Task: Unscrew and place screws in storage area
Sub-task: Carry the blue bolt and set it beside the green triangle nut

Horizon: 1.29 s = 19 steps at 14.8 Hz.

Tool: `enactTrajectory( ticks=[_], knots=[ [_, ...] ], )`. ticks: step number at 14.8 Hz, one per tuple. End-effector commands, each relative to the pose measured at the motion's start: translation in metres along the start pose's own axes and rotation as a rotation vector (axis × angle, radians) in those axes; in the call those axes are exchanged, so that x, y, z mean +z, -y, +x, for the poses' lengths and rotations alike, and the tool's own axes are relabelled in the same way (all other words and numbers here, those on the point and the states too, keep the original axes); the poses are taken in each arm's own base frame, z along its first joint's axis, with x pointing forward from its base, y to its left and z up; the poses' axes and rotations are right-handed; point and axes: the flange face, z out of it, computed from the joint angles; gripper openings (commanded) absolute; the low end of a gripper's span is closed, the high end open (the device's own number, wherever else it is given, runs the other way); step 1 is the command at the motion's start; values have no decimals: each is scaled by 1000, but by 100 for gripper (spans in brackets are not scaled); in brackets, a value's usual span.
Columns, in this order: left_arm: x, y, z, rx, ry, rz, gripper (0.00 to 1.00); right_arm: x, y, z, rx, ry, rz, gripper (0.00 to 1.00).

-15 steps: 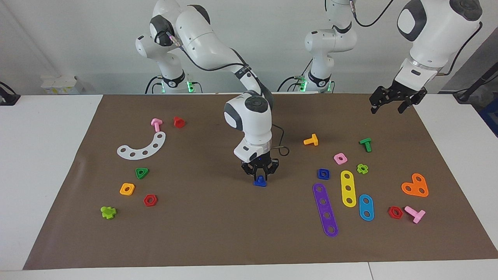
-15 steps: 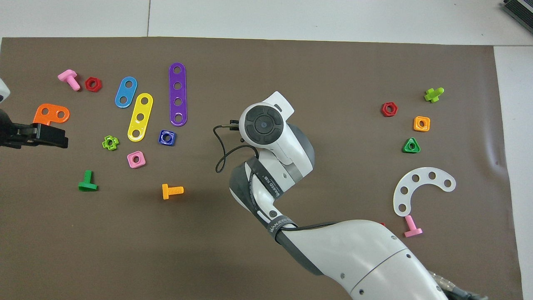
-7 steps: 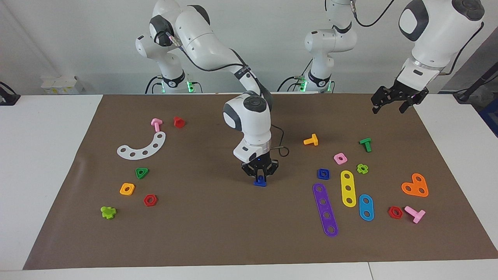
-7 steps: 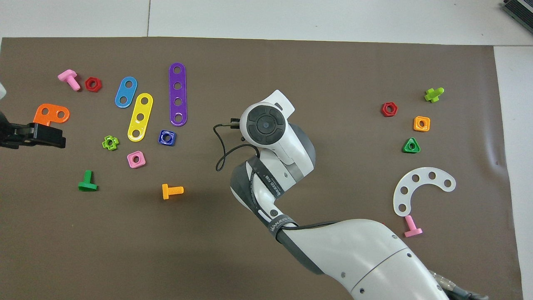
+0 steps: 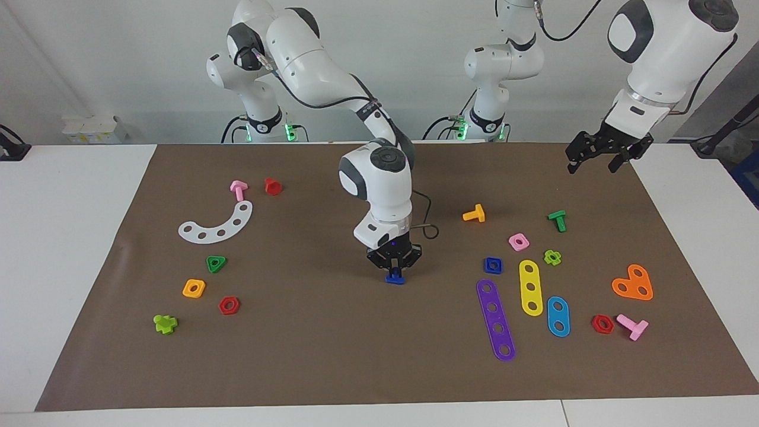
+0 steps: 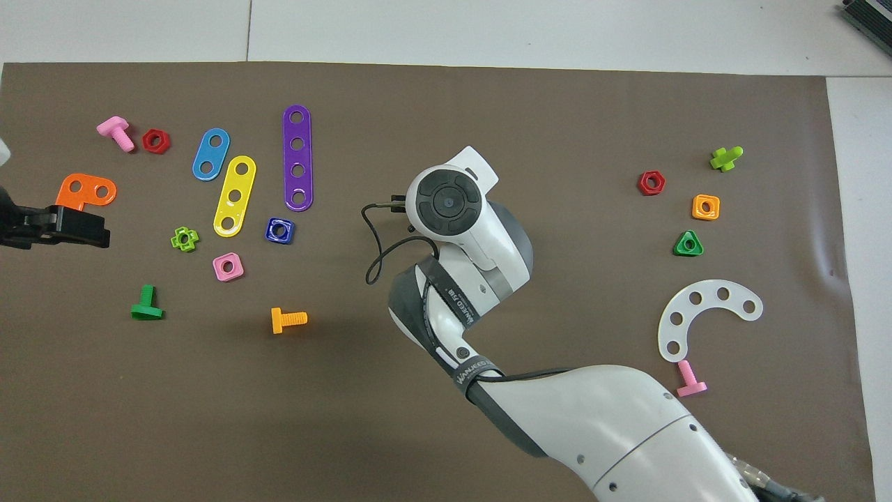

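Blue screw (image 5: 395,277) pinched by right gripper (image 5: 395,270) on brown mat (image 5: 332,356), white table (image 5: 65,249), left gripper (image 5: 600,159) open, waiting

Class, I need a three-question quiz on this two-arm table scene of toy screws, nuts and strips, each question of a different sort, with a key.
1. True or false: the right claw is shut on the dark blue screw in the middle of the mat.
2. Which strip lies nearest the dark blue square nut? A. purple strip B. light blue strip C. white curved strip
3. Fill in: the left claw is ____ and holds nothing.

Key: 1 true; 2 A; 3 open.
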Motion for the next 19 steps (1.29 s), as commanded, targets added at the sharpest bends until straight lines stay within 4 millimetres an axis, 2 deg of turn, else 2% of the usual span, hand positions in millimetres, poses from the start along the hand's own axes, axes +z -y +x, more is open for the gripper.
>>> enactTrajectory(
  ticks=[1, 4, 7, 9, 12, 14, 17, 19],
  knots=[
    [-2, 1, -8, -14, -12, 3, 100, -57, -49, 38, 26, -35, -6, 0],
    [-2, 1, -8, -14, -12, 3, 100, -104, -129, 58, -4, -10, -46, 0],
    [-2, 1, -8, -14, -12, 3, 100, -126, -220, 50, -53, 29, -70, 0],
    [-2, 1, -8, -14, -12, 3, 100, -119, -267, 33, -81, 73, -84, 0],
    [-2, 1, -9, -14, -12, 3, 100, -95, -319, 8, -98, 67, -63, 0],
    [-2, 0, -9, -12, -12, 3, 100, -78, -347, -14, -112, 56, -34, 0],
    [-2, 1, -8, -14, -12, 3, 100, -59, -379, -35, -91, 58, -33, 0],
    [-2, 1, -8, -14, -13, 3, 100, -51, -378, -42, -62, 75, 3, 0]
  ],
)
